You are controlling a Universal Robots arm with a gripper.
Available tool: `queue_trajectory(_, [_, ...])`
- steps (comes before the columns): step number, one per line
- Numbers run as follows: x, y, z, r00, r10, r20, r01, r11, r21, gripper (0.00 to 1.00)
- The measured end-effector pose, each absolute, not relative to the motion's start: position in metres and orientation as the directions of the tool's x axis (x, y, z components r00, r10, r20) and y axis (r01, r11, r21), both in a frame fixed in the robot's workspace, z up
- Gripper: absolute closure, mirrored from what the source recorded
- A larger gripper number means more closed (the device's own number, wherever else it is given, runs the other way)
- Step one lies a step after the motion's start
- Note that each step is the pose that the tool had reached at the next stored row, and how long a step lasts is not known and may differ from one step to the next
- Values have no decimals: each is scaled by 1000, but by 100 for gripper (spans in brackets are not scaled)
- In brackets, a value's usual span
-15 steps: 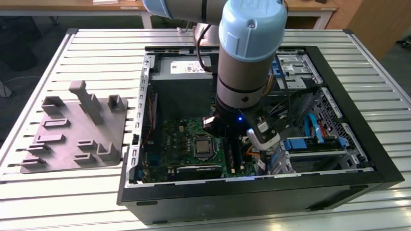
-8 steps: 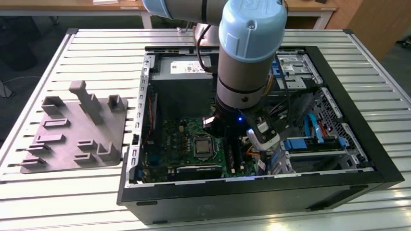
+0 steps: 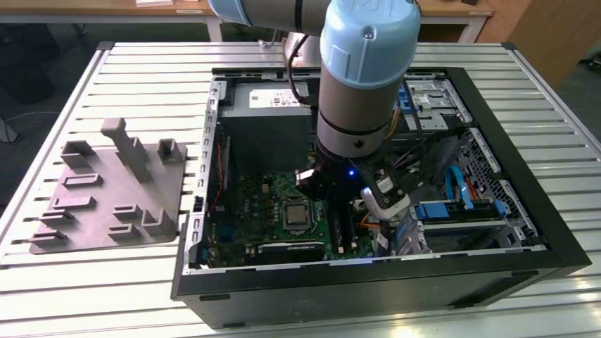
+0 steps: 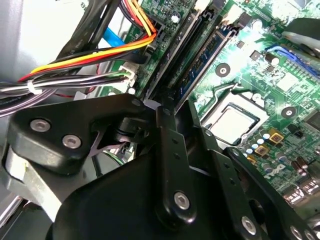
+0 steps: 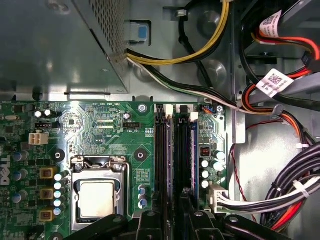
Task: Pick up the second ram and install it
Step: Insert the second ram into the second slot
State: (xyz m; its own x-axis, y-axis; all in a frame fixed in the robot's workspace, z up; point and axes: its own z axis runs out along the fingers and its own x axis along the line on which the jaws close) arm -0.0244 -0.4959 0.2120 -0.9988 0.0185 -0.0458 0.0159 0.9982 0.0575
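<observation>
Down inside the open black computer case (image 3: pixel 526 211), the black gripper (image 5: pixel 172 212) hangs over the green board's long black slots (image 5: pixel 176 150), aligned for seating; whether its jaws grip the second ram, I cannot tell.

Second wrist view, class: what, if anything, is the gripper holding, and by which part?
It cannot be told. The gripper sits at one end of the long ram slots on the green board, and its own body hides any contact there.
</observation>
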Motion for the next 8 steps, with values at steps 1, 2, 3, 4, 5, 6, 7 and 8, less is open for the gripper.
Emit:
queue_trajectory(1, [-24,-496,215,-999,18,-46,16,998,57,73])
queue_trajectory(2, [-24,-496,218,-999,18,-46,16,998,57,73])
queue_trajectory(3, [-24,-496,221,-999,18,-46,16,998,56,73])
queue_trajectory(4, [-24,-496,226,-999,18,-46,16,998,56,73])
queue_trajectory(5, [-24,-496,230,-999,18,-46,16,998,56,73])
queue_trajectory(6, [-24,-496,234,-999,18,-46,16,998,56,73])
queue_trajectory(7, [-24,-496,237,-999,18,-46,16,998,56,73])
queue_trajectory(8, [-24,-496,239,-999,18,-46,16,998,56,73])
